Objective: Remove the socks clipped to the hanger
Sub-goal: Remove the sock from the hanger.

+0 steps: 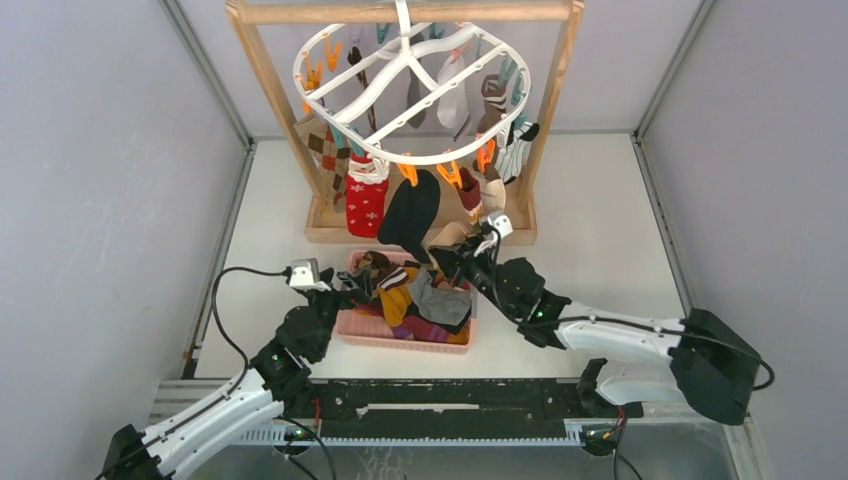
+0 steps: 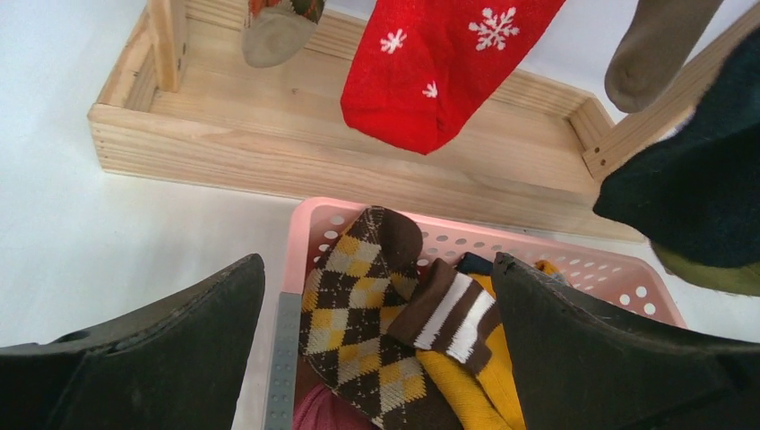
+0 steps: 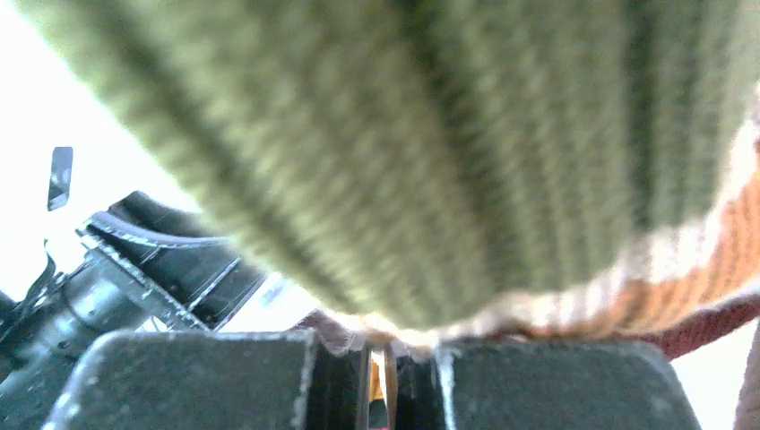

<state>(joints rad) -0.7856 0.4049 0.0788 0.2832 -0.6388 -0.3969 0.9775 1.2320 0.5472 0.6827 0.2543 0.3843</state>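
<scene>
White tabletop point(image 1: 600, 200) inside grey walls is serving as the work surface.

Right gripper point(image 3: 381, 363) — jaws are standing almost together, with only a slit showing. The cream hem of an olive-green ribbed sock point(image 3: 376, 152) is running into that slit. It is looking pinched, though the view is too close and blurred to say how deeply.

The sock is filling the wrist view directly above the fingers, so its long axis is running up from the grip toward the hanger point(image 1: 428, 161). An orange front clip is holding it, and a black sock point(image 1: 410, 210) is hanging to its left.

Judgement: the coming pull is needing to go down and back toward the arm bases, along that axis. The right arm is the nearer one.

Left gripper point(image 2: 376, 269) is hovering fully spread, gripping nothing, over loose socks point(image 2: 358, 313) in the pink basket point(image 2: 556, 251) — just in front of the wooden stand point(image 2: 269, 152).
</scene>
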